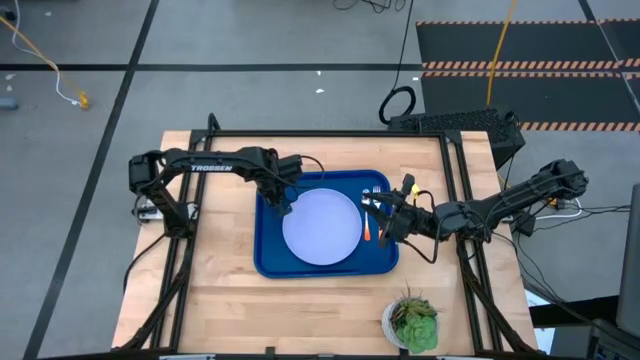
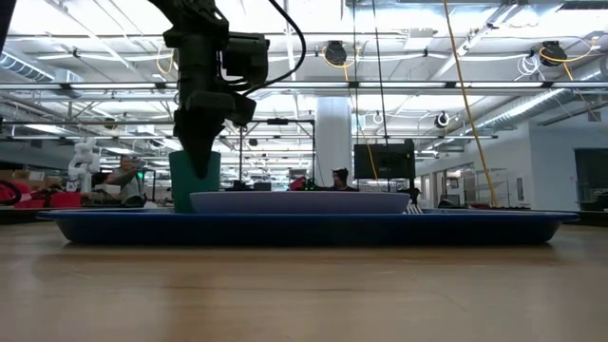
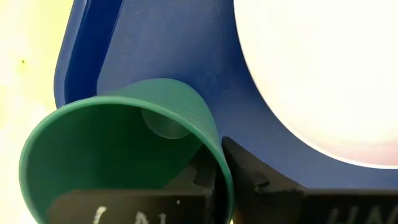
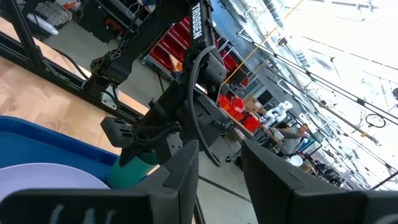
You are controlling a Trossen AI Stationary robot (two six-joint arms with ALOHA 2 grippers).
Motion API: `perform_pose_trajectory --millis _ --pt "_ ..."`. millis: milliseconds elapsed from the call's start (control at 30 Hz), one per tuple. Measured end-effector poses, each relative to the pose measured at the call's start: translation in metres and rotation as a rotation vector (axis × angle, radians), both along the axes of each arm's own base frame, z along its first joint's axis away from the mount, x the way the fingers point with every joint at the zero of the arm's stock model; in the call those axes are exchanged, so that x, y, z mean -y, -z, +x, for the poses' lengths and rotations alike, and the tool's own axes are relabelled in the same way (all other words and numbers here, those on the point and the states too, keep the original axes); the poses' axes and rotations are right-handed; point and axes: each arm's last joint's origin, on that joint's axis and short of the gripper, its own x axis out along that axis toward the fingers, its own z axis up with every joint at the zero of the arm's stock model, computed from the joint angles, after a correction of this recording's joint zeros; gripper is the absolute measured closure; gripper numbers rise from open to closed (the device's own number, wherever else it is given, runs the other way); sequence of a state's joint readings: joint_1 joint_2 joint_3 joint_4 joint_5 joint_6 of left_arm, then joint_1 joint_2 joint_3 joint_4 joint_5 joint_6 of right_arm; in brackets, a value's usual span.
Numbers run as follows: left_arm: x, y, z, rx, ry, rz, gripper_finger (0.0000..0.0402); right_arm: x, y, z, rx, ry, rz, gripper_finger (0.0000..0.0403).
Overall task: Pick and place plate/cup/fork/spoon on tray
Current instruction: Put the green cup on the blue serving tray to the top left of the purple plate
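Left wrist view: left pincer [image 3: 221, 171] clenched on the cup's [image 3: 124, 149] rim, over tray [image 3: 161, 50].

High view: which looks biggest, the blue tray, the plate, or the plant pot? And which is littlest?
1. The tray, biggest: the plate lies inside it with blue showing around.
2. The plate, round and pale, in the middle.
3. The plant pot, littlest, at the table's front edge.

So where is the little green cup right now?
The cup stands on the blue tray, at the plate's left edge in the high view, with the left gripper pinching its rim.
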State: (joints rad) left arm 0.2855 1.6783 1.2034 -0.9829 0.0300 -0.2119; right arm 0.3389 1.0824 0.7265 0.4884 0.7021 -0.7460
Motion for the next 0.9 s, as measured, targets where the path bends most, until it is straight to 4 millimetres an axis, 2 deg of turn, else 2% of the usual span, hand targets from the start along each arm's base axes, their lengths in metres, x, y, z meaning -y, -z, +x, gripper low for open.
perform_pose_trajectory --millis 133,367,500,900 --pt "0.0 0.0 0.0 -0.001 -0.001 0.004 0.0366 0.0 0.0 0.0 0.0 0.0 0.0 0.0287" --pt "0.0 0.0 0.0 -0.003 -0.002 0.012 0.0301 0.0 0.0 0.0 0.0 0.0 0.0 0.0287" --pt "0.0 0.0 0.0 -0.003 -0.002 0.012 0.0277 0.0 0.0 0.0 0.0 0.0 0.0 0.0287" --pt "0.001 -0.011 -0.006 0.016 -0.002 0.018 0.0261 0.0 0.0 0.0 0.0 0.0 0.001 0.0287"
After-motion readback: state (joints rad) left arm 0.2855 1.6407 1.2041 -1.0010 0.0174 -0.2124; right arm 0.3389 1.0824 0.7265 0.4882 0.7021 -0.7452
